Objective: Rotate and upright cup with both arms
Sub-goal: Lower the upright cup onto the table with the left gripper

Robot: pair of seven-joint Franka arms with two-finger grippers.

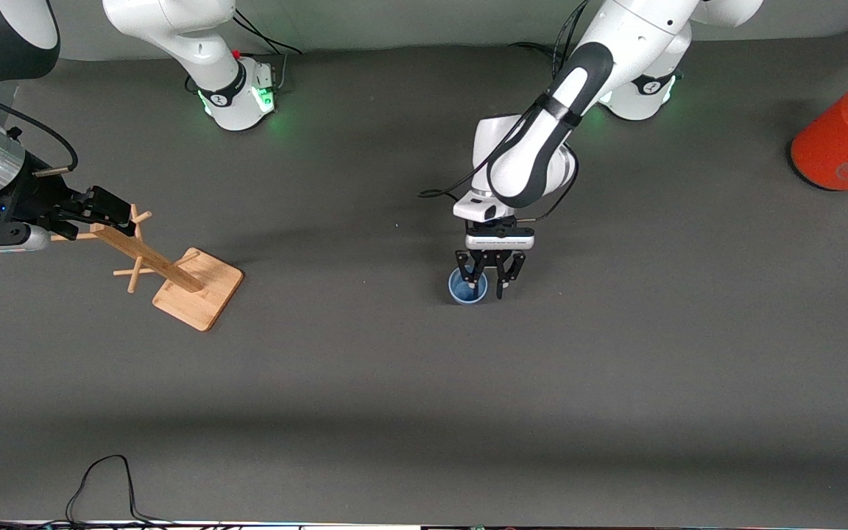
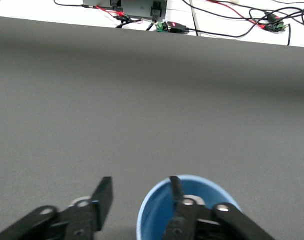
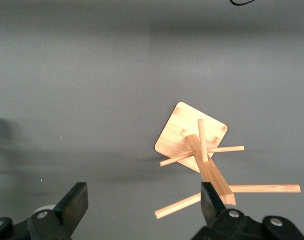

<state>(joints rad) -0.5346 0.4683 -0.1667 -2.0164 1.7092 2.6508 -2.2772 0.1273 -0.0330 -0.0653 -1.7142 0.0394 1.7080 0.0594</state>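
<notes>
A dark grey mat covers the bench (image 1: 394, 412), with loose cables trailing along the edge nearest the front camera. The cup (image 1: 467, 286) sits near the middle of the bench, mouth up, its darker blue inside showing. The left gripper (image 1: 489, 283) is down over it with its jaws spread: in the left wrist view one finger (image 2: 178, 200) reaches inside the cup (image 2: 162, 210) next to the wall, while the other stands outside, apart from it. So the jaws straddle the wall without pinching it.

The cup looks already upright, so the main risk, as I judge it, is undoing that. If the left arm lifts or swings away at an angle, the inner finger could catch the rim and tip or drag the light cup. Closing the jaws off-centre could also squeeze the wall and flip it.

The right gripper (image 1: 104, 210) is toward the right arm's end of the bench, over a wooden peg rack (image 1: 174, 276). In the right wrist view its jaws (image 3: 141, 205) are released, wide apart, with the rack's post (image 3: 212, 175) showing near one finger; they do not appear to be gripping anything. An orange can (image 1: 847, 136) lies at the left arm's end, well apart from the cup. Nothing stands between the cup and the left arm.
</notes>
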